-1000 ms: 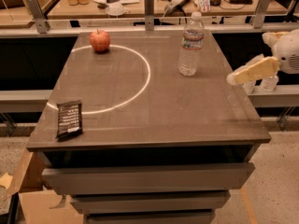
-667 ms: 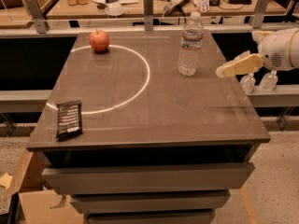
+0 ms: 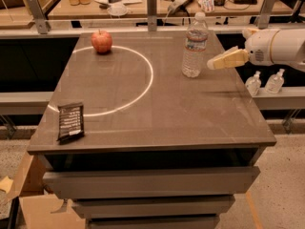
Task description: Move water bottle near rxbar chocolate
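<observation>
The water bottle [image 3: 194, 46] stands upright at the back right of the grey table [image 3: 157, 113]; it is clear and ribbed, with a white cap. The rxbar chocolate [image 3: 71, 122], a flat black wrapper with white text, lies at the front left corner. My gripper [image 3: 212, 64] reaches in from the right on a white arm, its pale fingers pointing left, just right of the bottle at mid height and apart from it.
A red apple [image 3: 101, 41] sits at the back left on a white circle painted on the table. Two small white-topped bottles [image 3: 265, 82] stand on a ledge to the right. A cluttered bench runs behind a rail. A cardboard box [image 3: 33, 209] sits on the floor at lower left.
My gripper has moved left and slightly down from beyond the table's right edge toward the water bottle. The bottle, bar and apple have not moved.
</observation>
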